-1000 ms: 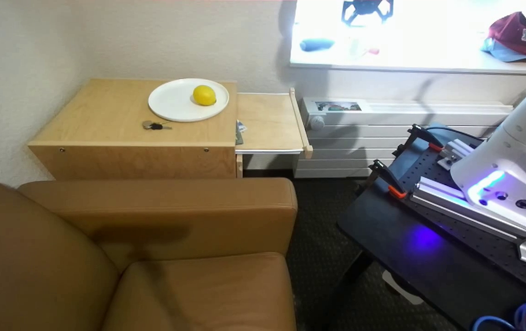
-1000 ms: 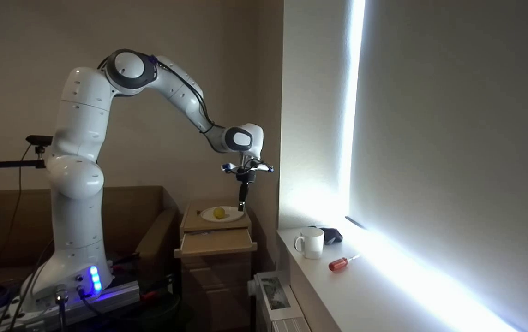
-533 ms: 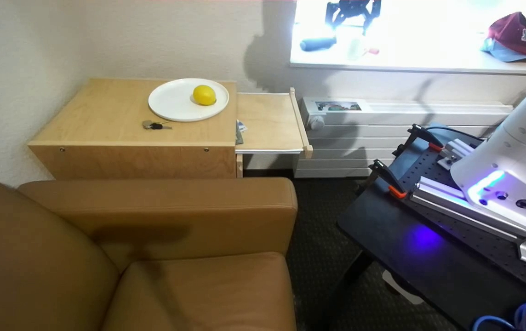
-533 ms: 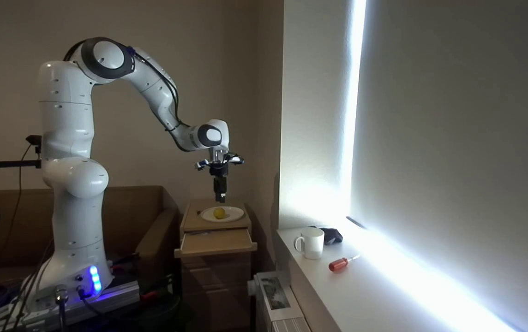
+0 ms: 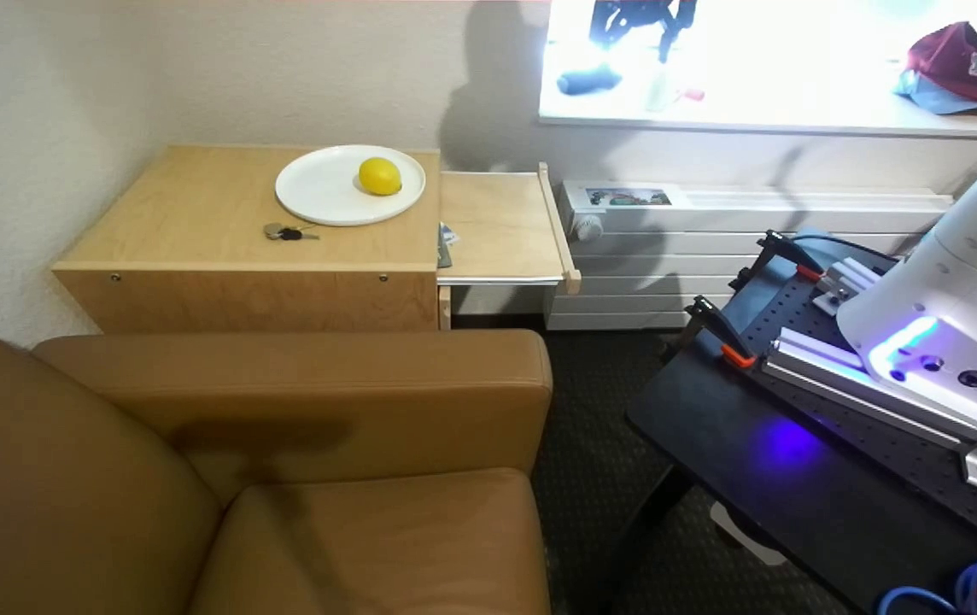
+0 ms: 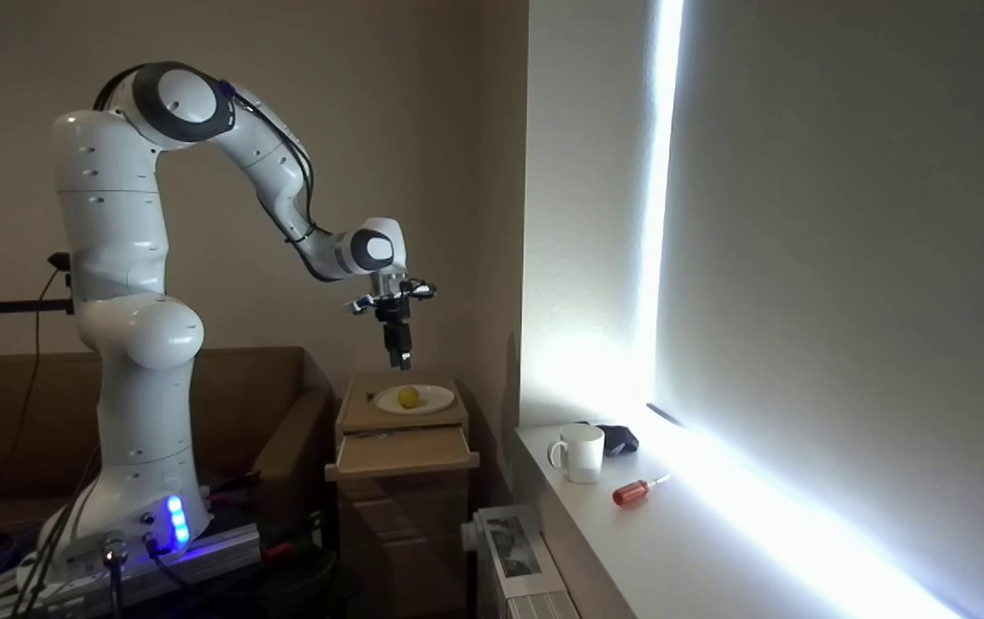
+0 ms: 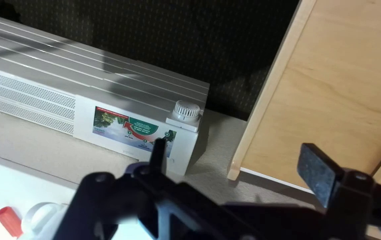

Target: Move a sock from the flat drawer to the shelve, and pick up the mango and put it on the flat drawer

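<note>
well, nearest is the gripper (image 7: 233,153), its pads (image 7: 317,178) spread wide, holding nothing and touching nothing; the end of the radiator (image 7: 137,96) and the front edge of the drawer (image 7: 340,86) show between them in the wrist view. off to one side, on the sill (image 6: 673,550), likely the shelf, a dark bundle (image 6: 618,439) lies partly behind the mug (image 6: 582,454), probably the sock, so that half looks done. the drawer is pulled out, so it can be reached from above. farther off, on the chest (image 5: 198,205), the plate (image 5: 318,184) bears the fruit (image 5: 380,176), likely the task's mango, though it looks more like a lemon. picking it up seems the step in hand: swing across high, centre over the fruit before going down, straddle its fat middle and stop short of the plate. squeeze gently, as smooth round skin may slip, lift clear of the rim, then let go low over the drawer so it cannot roll far
</note>
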